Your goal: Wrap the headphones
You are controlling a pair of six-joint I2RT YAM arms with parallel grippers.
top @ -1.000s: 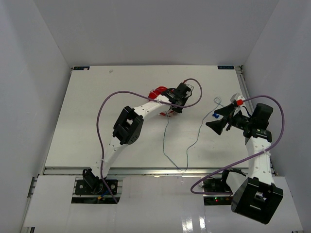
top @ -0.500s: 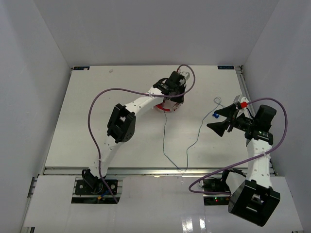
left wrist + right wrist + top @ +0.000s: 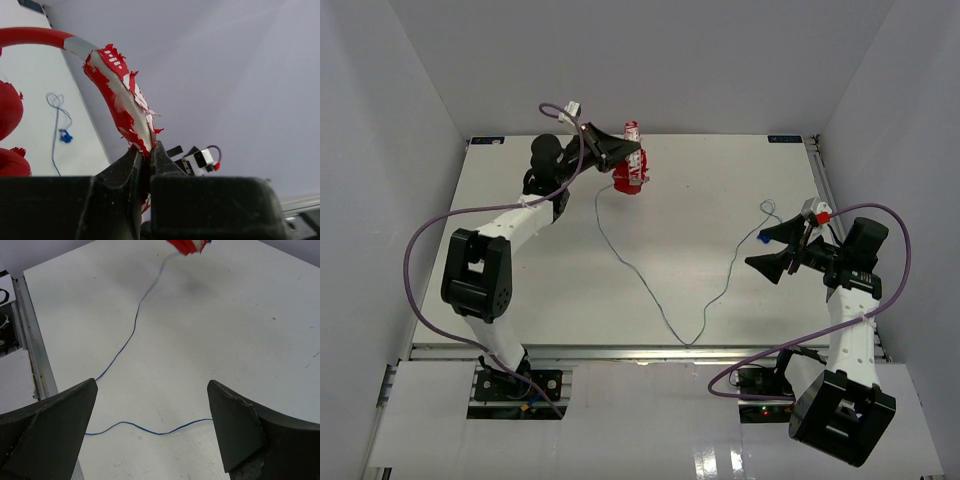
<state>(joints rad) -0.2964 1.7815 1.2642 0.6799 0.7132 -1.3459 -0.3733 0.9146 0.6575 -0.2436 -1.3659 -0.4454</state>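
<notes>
Grey-blue cable (image 3: 650,290) lies slack on the table (image 3: 529,302), dipping to lower centre of frame. Blue plug (image 3: 761,238) sits at right, just beside the right gripper (image 3: 767,250), whose jaws are spread wide and hold nothing. Farther back, upper centre-left, the left gripper (image 3: 615,152) is pinched shut on the red-and-white headband (image 3: 120,100). The headphones (image 3: 632,175) look lifted off the table. Likely light; band stiff, its covering flaking; cable limp and snag-prone. Best second hold: the cable near the plug.
</notes>
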